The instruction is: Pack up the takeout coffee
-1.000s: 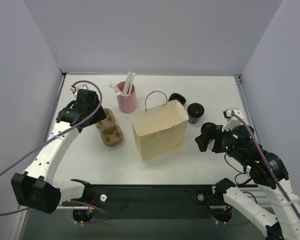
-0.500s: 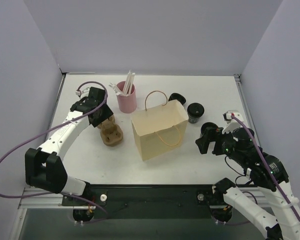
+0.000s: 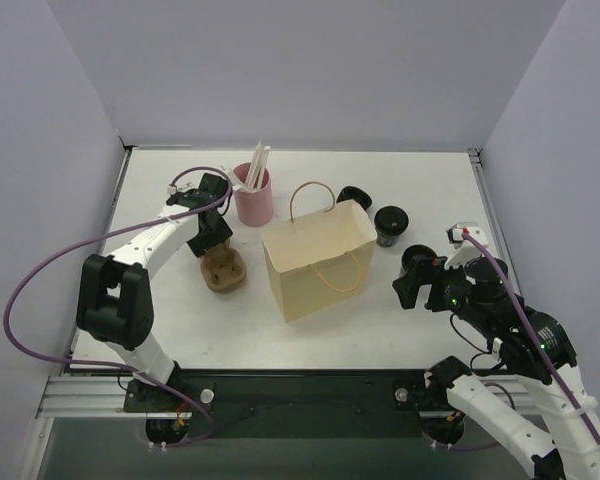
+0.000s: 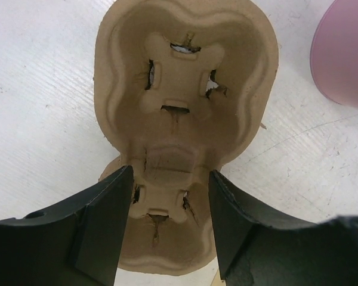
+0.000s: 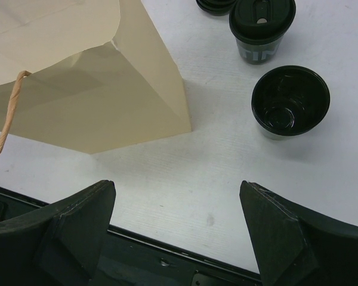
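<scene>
A brown pulp cup carrier (image 3: 223, 270) lies on the table left of the standing paper bag (image 3: 320, 260). My left gripper (image 3: 214, 245) hangs straight over it. In the left wrist view, that gripper (image 4: 170, 199) is open, its black fingers (image 4: 101, 226) on either side above the near cell of the carrier (image 4: 185, 89). A lidded coffee cup (image 3: 390, 225) stands right of the bag. My right gripper (image 5: 179, 232) is wide open over bare table with nothing between its fingers. A lidded cup (image 5: 262, 21) and a nearer black-topped cup (image 5: 290, 101) stand ahead of it, beside the bag (image 5: 77, 89).
A pink cup (image 3: 253, 200) holding white straws stands just behind the carrier, close to my left gripper. Another black lid or cup (image 3: 355, 197) sits behind the bag's right corner. The table's near edge and black rail (image 5: 167, 262) lie right under my right gripper.
My left arm has swung right, from beside the carrier to directly over it, and its jaws have narrowed a little. The right arm has barely moved.
</scene>
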You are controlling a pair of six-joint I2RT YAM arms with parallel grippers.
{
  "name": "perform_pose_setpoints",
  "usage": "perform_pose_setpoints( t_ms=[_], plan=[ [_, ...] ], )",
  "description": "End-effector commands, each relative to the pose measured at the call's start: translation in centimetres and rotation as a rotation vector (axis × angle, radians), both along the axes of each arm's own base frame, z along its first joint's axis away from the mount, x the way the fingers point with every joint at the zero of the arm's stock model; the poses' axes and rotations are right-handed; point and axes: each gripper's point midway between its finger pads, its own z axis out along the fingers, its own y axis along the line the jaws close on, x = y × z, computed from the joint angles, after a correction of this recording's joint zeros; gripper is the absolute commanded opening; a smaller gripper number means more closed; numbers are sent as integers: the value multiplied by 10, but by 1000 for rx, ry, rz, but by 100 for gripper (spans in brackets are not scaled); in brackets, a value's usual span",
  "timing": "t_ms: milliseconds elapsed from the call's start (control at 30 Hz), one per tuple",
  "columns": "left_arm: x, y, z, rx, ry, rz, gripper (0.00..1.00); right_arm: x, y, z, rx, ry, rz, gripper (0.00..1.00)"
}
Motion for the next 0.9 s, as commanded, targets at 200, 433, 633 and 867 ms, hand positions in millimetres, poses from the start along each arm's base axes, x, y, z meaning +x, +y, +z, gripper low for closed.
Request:
perform_pose_setpoints(
  t_ms=[200, 433, 633, 867],
  plan=[
    [8, -3, 6, 51, 8, 13, 62, -1, -10, 5, -20, -43, -28, 89],
    [6, -3, 0, 51, 23, 19, 61, -1, -13, 6, -27, -54, -36, 89],
    [8, -4, -3, 54, 28, 20, 61, -1, -13, 8, -26, -59, -35, 89],
    [9, -4, -7, 69, 37, 10, 52, -1, -14, 8, -30, -60, -34, 89]
  ],
)
